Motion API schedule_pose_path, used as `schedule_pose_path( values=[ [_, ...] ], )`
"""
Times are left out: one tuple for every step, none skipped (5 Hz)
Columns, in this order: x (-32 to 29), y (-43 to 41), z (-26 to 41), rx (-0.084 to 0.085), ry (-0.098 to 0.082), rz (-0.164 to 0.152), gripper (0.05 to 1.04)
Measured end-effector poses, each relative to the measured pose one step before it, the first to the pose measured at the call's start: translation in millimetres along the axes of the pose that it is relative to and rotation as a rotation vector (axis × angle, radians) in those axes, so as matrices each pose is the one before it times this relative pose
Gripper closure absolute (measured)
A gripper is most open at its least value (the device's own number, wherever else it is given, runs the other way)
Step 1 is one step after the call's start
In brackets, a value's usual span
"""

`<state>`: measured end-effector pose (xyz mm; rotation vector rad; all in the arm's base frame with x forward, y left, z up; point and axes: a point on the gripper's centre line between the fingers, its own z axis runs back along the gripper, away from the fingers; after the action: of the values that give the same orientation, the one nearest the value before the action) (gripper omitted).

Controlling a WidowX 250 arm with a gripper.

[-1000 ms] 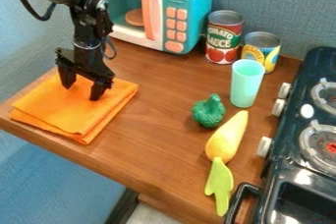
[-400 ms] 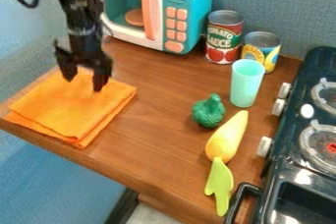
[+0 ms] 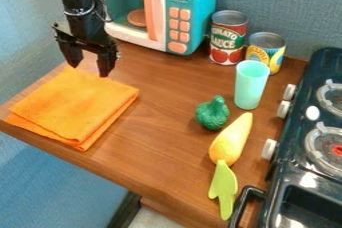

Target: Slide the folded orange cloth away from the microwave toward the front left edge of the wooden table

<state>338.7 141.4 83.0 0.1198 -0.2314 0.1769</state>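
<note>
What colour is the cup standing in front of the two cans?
The cup is a pale mint green, seen best in the camera view.

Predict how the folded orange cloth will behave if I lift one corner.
The cloth will probably sag, since it looks like soft fabric. Its layers show along the near edges, so a shallow pinch might raise only the top one. It lies low and looks thin, so it is likely light.

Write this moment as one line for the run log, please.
gripper: open, empty | position: near far corner of folded orange cloth | mint cup: upright, near two cans
</note>
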Motion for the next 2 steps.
schedule_pose_path(
  values=[
    [-4.08,-36.99,1.75,-0.0415,0.0555,-0.0572,0.083],
    [-0.37,-43.97,2.57,-0.0023,0.0274,-0.1053,0.083]
  ],
)
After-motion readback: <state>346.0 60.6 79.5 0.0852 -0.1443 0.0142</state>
